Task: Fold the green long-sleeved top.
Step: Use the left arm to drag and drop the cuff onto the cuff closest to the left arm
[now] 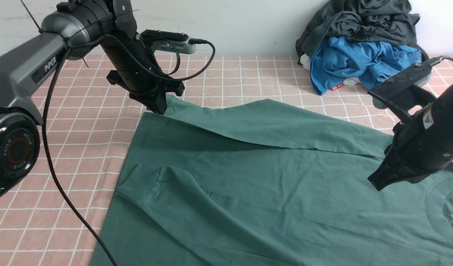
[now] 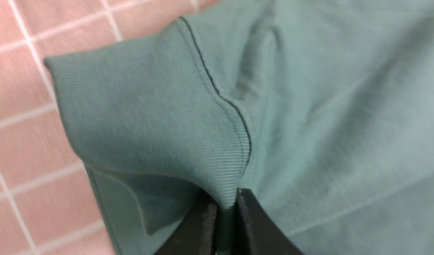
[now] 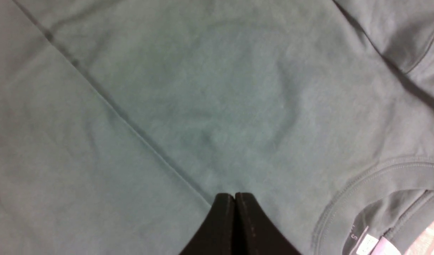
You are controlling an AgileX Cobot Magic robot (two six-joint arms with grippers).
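The green long-sleeved top (image 1: 271, 177) lies spread over the pink checked table, its neck to the right with a white label (image 3: 367, 244) inside the collar. One sleeve lies folded across the body from the far left. My left gripper (image 1: 160, 109) is shut on that sleeve's ribbed cuff (image 2: 149, 117) at the top's far left corner; the ribbed cloth is pinched between the black fingers (image 2: 252, 219). My right gripper (image 1: 374, 183) is shut with nothing in it, its tips (image 3: 234, 196) well above the chest cloth beside the collar (image 3: 348, 191).
A heap of a dark grey garment (image 1: 359, 22) over a blue garment (image 1: 359, 61) sits at the far right against the white wall. The pink checked tablecloth (image 1: 82, 147) shows bare left of the top. A black cable (image 1: 56, 177) hangs from the left arm.
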